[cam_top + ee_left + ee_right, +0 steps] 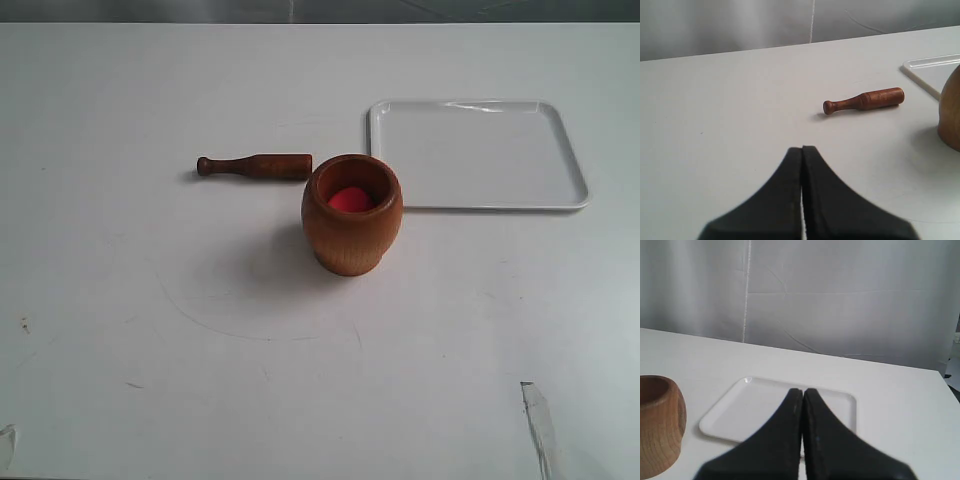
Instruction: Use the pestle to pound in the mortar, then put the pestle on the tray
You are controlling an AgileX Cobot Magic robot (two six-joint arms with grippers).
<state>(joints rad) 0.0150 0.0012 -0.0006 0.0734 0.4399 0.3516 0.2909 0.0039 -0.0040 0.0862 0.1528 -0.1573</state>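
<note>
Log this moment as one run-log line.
pestle: lying beside mortar | tray: no pestle | left gripper: shut | right gripper: shut | pounding: not begun

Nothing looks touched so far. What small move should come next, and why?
Probably open the left pincer and ease it toward the pestle: it lies flat on the table near the mortar, ungrasped, and that pincer is shut and well short of it.

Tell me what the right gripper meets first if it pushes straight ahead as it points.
Hard to say: the tray lies ahead of the shut right gripper, while the mortar sits off to one side, but how high the gripper rides is unclear, so whether it would meet the tray or pass over it can't be told.
</note>
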